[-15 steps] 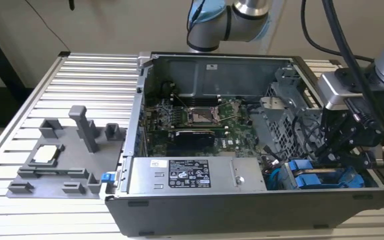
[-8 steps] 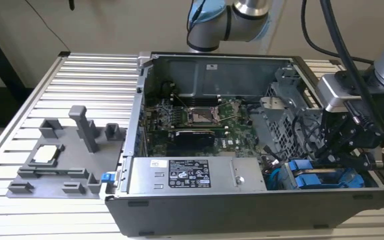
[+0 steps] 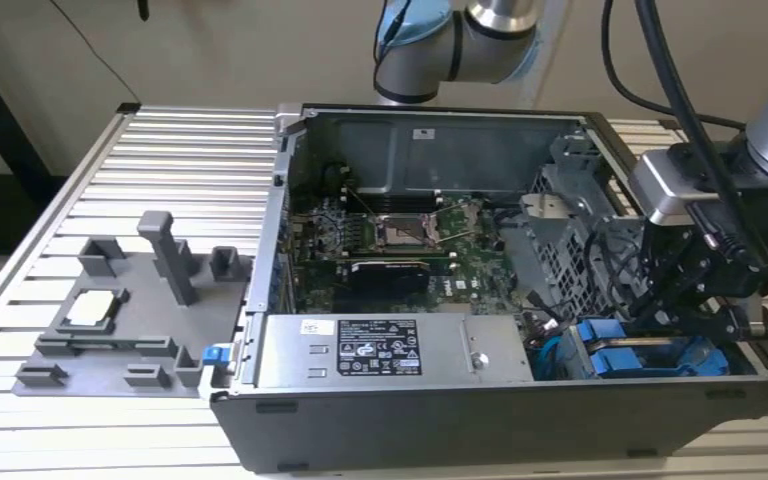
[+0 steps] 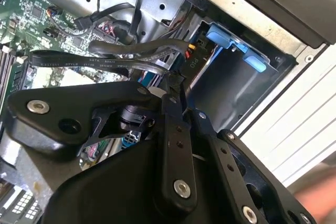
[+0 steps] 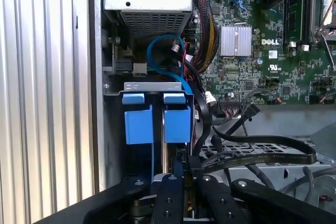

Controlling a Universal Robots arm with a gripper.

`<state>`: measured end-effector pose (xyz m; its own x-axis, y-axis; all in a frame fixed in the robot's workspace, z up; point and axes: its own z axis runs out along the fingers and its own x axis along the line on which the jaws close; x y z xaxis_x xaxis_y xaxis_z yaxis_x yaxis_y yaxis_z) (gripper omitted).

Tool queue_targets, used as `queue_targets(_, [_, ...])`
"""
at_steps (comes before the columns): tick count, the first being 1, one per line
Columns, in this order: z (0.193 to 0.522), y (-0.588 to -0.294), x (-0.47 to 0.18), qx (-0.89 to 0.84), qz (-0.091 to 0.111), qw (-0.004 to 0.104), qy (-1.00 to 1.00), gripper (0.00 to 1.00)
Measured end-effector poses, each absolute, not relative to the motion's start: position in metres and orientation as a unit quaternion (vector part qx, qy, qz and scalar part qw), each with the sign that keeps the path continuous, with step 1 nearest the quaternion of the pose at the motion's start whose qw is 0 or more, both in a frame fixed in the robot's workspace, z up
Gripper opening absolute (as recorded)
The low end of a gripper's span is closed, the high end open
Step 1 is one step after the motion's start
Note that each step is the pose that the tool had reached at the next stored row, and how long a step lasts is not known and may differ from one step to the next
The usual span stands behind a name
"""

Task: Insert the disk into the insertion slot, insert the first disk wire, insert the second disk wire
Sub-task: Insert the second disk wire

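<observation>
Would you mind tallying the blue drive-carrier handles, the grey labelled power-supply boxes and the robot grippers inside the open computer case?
Blue carrier handles: 2
Grey labelled power-supply box: 1
Gripper: 1
Total: 4

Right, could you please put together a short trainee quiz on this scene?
1. True or false: the computer case has its side panel closed.
2. What colour are the drive carriers in the first wrist view? A red, B blue, C green.
3. Fill in: in the exterior view, the gripper is inside the case at that view's ____ end.
Key: 1 false; 2 B; 3 right.
</observation>
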<state>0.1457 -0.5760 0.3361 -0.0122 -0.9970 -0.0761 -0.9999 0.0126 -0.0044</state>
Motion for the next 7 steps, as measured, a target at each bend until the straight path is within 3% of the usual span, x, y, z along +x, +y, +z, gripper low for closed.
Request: queue_targets(7, [0.3355,-0.5760,0.1457,-0.702,0.025,0.029,0.711,0.16])
